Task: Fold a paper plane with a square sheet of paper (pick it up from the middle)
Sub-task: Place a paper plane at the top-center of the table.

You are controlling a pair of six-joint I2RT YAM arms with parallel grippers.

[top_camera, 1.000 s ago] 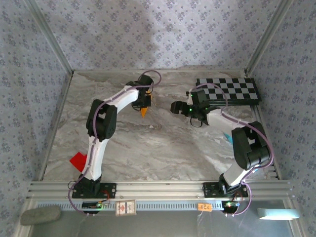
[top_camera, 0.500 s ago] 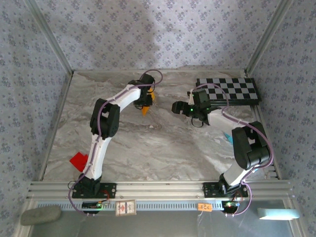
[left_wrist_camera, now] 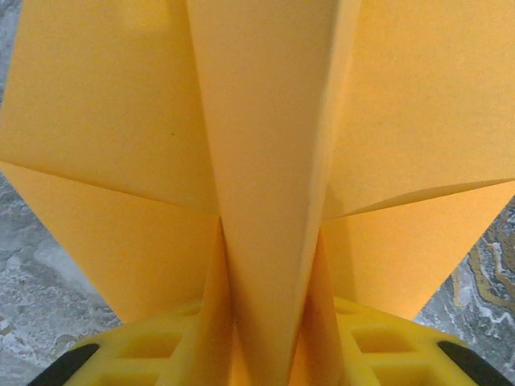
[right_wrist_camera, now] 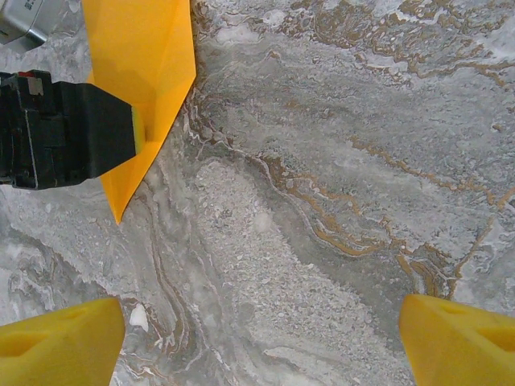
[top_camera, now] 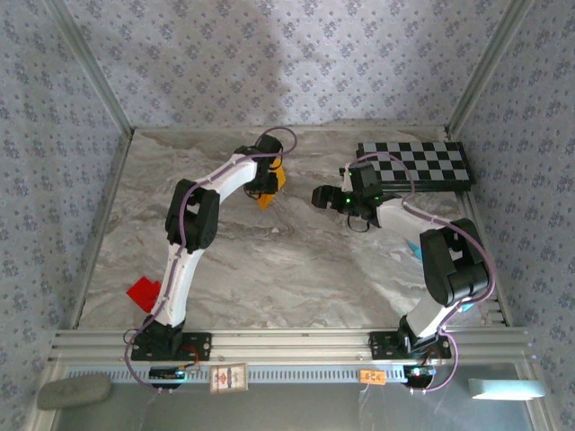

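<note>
At the far middle of the tabletop (top_camera: 269,269) the paper plane (top_camera: 265,199) sits with its centre fold between the left claw (left_wrist_camera: 269,354)'s fingers, pinched or loose I cannot tell, so let go low and slowly; the right wrist view adds its sharp tip ahead of the wide-open, empty right claw (right_wrist_camera: 265,338).

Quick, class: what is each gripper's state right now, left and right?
Left gripper: jaws astride the paper plane's centre fold; whether it grips cannot be told.
Right gripper: open, holding nothing.
</note>
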